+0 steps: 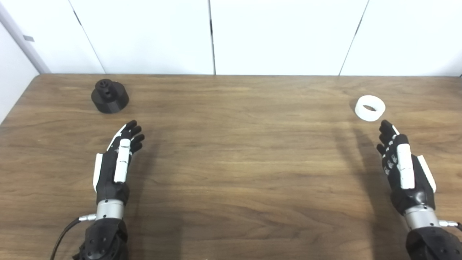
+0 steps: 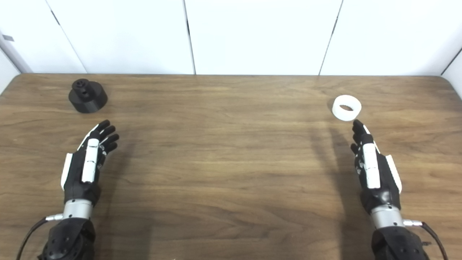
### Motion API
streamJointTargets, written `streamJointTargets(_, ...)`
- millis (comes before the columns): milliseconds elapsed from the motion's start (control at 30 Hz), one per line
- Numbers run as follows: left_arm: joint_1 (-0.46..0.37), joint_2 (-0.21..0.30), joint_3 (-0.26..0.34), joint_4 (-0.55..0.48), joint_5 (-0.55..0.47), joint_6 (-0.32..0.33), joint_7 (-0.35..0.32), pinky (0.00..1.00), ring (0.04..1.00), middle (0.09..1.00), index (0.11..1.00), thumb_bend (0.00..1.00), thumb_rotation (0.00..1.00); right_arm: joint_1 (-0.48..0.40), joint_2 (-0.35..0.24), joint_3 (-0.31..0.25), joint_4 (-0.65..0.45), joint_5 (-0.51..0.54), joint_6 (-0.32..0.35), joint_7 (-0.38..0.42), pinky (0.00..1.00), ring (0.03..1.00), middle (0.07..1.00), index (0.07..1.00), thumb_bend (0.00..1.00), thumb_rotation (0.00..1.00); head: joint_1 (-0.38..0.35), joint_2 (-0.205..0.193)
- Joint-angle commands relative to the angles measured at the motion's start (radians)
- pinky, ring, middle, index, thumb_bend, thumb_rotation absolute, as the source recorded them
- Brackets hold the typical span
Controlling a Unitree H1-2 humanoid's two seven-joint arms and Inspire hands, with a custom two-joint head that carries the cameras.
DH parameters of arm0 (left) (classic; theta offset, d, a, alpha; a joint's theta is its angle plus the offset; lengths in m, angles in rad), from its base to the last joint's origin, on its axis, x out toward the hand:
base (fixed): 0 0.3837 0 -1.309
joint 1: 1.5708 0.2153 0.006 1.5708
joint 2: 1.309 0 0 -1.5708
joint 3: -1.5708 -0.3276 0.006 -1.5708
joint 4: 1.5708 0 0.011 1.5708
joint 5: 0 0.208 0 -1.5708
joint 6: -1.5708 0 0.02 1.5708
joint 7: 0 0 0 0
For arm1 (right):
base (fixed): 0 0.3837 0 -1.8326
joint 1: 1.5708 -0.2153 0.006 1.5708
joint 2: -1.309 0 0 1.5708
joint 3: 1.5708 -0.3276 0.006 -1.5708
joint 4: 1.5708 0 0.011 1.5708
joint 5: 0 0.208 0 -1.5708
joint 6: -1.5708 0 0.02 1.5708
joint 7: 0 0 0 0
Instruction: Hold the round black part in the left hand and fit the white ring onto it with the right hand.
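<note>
The round black part (image 1: 109,96) stands upright on the wooden table (image 1: 231,155) at the far left, with a small hub on top. The white ring (image 1: 370,107) lies flat at the far right. My left hand (image 1: 117,162) is open and empty, fingers stretched out, a short way in front of the black part and apart from it. My right hand (image 1: 402,166) is open and empty, its fingertips just short of the white ring, not touching it. Both also show in the right eye view: left hand (image 2: 86,162), right hand (image 2: 371,166).
A white panelled wall (image 1: 231,36) runs along the table's back edge. The table's left edge slants in at the far left. A cable (image 1: 63,234) trails from my left wrist.
</note>
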Motion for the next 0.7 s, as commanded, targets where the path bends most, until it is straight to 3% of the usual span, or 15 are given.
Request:
streamJointTargets(0,-0.018,0.006,-0.001,-0.025,0.007,-0.027,0.005,0.86,0.833,0.858,0.857,0.47,0.87,-0.008,-0.013,-0.006,-0.015,0.008,-0.053,0.000,1.00,1.000,0.977,0.956,0.52,1.00,0.000,0.000)
streamJointTargets(300,-0.018,0.008,-0.007,-0.024,0.011,-0.026,0.001,0.87,0.837,0.858,0.862,0.48,0.87,-0.008,-0.017,-0.006,-0.016,0.008,-0.051,0.002,1.00,1.000,0.976,0.951,0.51,1.00,0.021,-0.004)
streamJointTargets(400,-0.017,0.005,-0.011,-0.017,0.016,-0.037,0.003,0.86,0.835,0.857,0.863,0.49,0.87,-0.006,-0.023,-0.006,-0.012,0.004,-0.052,0.003,1.00,1.000,0.978,0.949,0.52,1.00,0.069,-0.015)
streamJointTargets(533,-0.014,-0.008,-0.025,-0.010,0.030,-0.057,0.008,0.85,0.818,0.851,0.854,0.54,0.79,-0.003,-0.036,-0.014,-0.010,0.023,-0.050,0.015,1.00,1.000,0.983,0.956,0.54,1.00,0.164,-0.034)
streamJointTargets(667,-0.012,-0.017,-0.044,-0.005,0.066,-0.070,0.021,0.83,0.819,0.854,0.864,0.51,0.81,-0.005,-0.044,-0.023,-0.013,0.057,-0.049,0.021,1.00,1.000,0.996,0.970,0.49,1.00,0.209,-0.053)
